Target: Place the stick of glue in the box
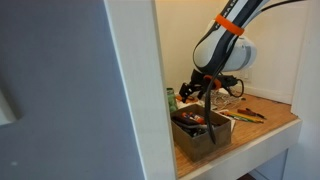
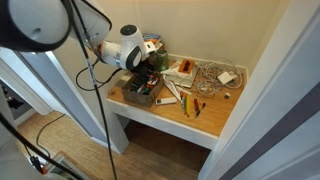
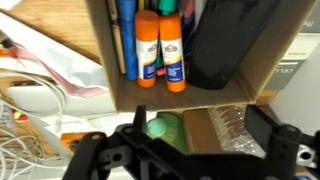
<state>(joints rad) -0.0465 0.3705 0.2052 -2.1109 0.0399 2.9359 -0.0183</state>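
Observation:
The grey-brown open box [image 3: 120, 92] fills the top of the wrist view. Two glue sticks lie side by side inside it, whitish with orange ends [image 3: 147, 45] [image 3: 173, 52], next to pens and a black object [image 3: 225, 45]. I cannot tell which of the two is the task's stick. My gripper [image 3: 185, 150] is open and empty, its black fingers spread wide just outside the box wall. In both exterior views the gripper [image 1: 207, 100] [image 2: 140, 78] hangs right over the box [image 1: 200, 133] [image 2: 138, 97].
A dark green cylinder [image 3: 160, 130] [image 1: 171, 98] stands beside the box, below my fingers. White cables [image 2: 212, 75] and orange-handled tools [image 2: 195, 103] [image 1: 247, 115] lie on the wooden shelf. A white wall post [image 1: 135, 90] stands close beside the box.

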